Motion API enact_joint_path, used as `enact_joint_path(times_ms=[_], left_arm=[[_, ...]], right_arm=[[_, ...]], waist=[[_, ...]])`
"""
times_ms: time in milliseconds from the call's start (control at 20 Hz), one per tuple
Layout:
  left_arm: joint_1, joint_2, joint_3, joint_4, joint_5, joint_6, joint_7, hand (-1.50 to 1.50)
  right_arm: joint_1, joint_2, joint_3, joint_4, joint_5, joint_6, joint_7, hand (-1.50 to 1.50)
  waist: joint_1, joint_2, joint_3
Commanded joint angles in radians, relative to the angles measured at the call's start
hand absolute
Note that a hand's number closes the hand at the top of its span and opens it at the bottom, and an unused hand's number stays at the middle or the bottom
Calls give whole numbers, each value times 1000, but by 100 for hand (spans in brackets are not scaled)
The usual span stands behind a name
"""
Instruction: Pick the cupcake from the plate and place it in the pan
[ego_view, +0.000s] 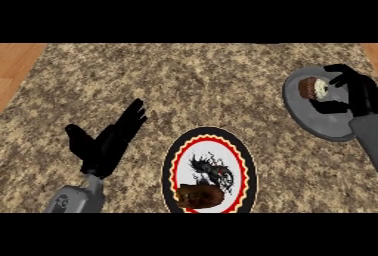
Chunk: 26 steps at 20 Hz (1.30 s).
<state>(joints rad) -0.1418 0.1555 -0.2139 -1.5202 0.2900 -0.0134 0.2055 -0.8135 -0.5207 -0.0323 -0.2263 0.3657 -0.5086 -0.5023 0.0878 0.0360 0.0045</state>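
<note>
Speckled granite counter (221, 85) fills your head view, with a strip of pale wood showing at the far left and the top right corner. Look to the right edge and you find the shallow round grey metal pan (325, 122), and inside its upper part sits the brown cupcake with white frosting (313, 88), lying on its side. Your right hand (356, 95) is over the pan, its black fingers and thumb curled round the cupcake from the right, one finger above it and the thumb below, so the hand is open around the cake while the cake rests within the pan's rim. The grey right forearm runs down along the pan's right side.

Near the lower middle you see the round white plate with a black, yellow and red scalloped border and a dark swirl pattern (210, 170). A brown rounded food item (199, 195) lies on the plate's lower part; you cannot tell exactly what it is.

Your left hand (109, 142) shows at the lower left, well apart from the plate, fingers straight and spread, pointing up and to the right, holding nothing.
</note>
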Motion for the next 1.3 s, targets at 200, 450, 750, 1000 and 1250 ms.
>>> enact_joint_path(times_ms=[200,450,750,1000,1250], left_arm=[[-17,-9,-7,-18,-1,1,21,0],[28,-10,2,-28,-6,13,-2,0],[14,-17,-4,-29,-17,17,0,0],[19,-7,11,-34,-11,18,18,0],[46,-14,-3,-30,-15,3,-7,0]], right_arm=[[-26,15,-85,62,-80,148,-109,-150],[-37,-15,-233,42,-236,320,-205,-150],[-7,-109,-290,111,-294,570,-182,-150],[55,-173,-267,121,-273,782,-242,-150],[105,-223,-261,120,-266,927,-314,-150]], waist=[[2,6,6],[-17,-5,4],[-21,-2,4],[-24,-3,5],[-22,-3,5]])
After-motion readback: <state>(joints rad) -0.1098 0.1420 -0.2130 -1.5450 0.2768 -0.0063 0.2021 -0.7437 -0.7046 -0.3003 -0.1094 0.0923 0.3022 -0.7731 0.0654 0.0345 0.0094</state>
